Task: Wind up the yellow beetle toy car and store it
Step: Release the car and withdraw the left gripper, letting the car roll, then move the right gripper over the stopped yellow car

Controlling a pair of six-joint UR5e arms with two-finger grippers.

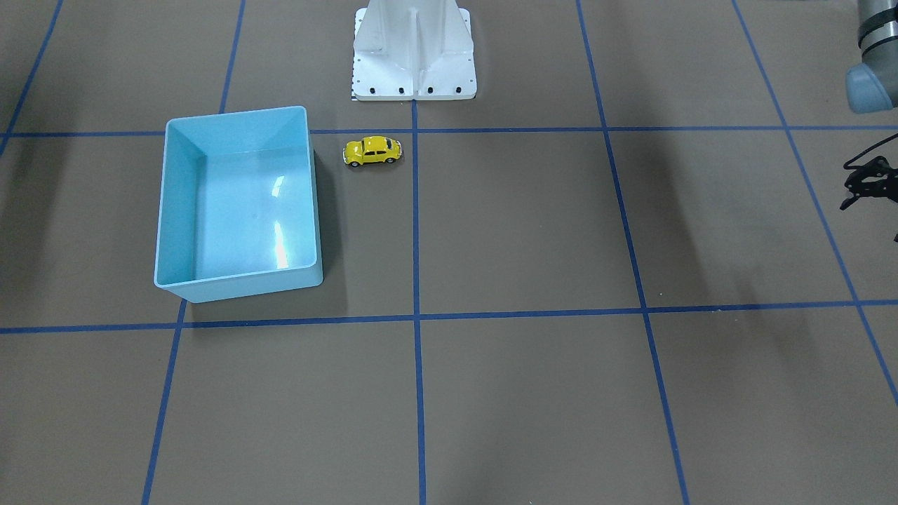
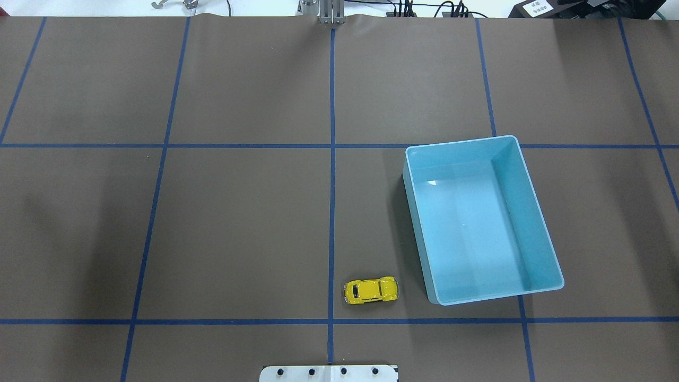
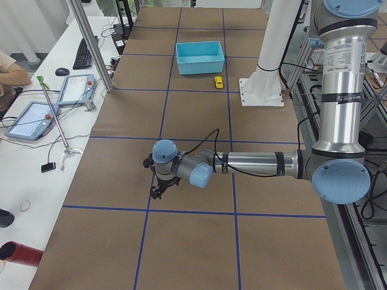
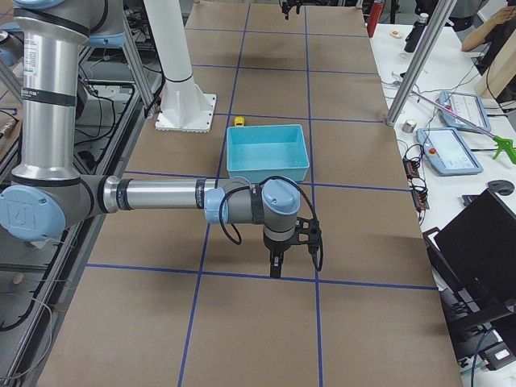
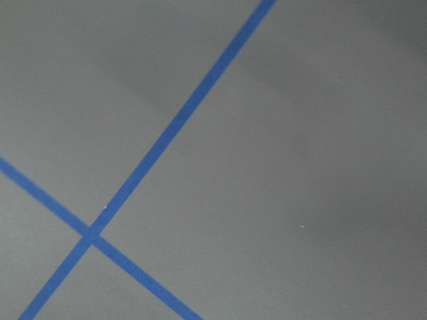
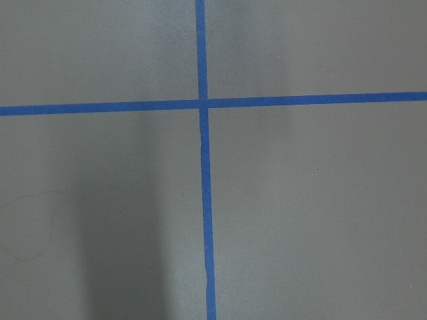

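Observation:
The yellow beetle toy car (image 1: pixel 372 150) stands on its wheels on the brown table, close to the robot's base and beside the light blue bin (image 1: pixel 238 287). It also shows in the overhead view (image 2: pixel 371 290), left of the bin (image 2: pixel 419 223), which holds nothing. My left gripper (image 1: pixel 859 186) is far from the car, cut by the front view's right edge. It hangs low over the table in the left side view (image 3: pixel 158 190); it is open. My right gripper (image 4: pixel 278 264) shows only in the right side view, past the bin; it is open.
The white pedestal (image 1: pixel 414 70) stands just behind the car. Blue tape lines grid the table. Both wrist views show only bare table and tape. Metal posts (image 3: pixel 91 48) and desks with tablets stand along the operators' side.

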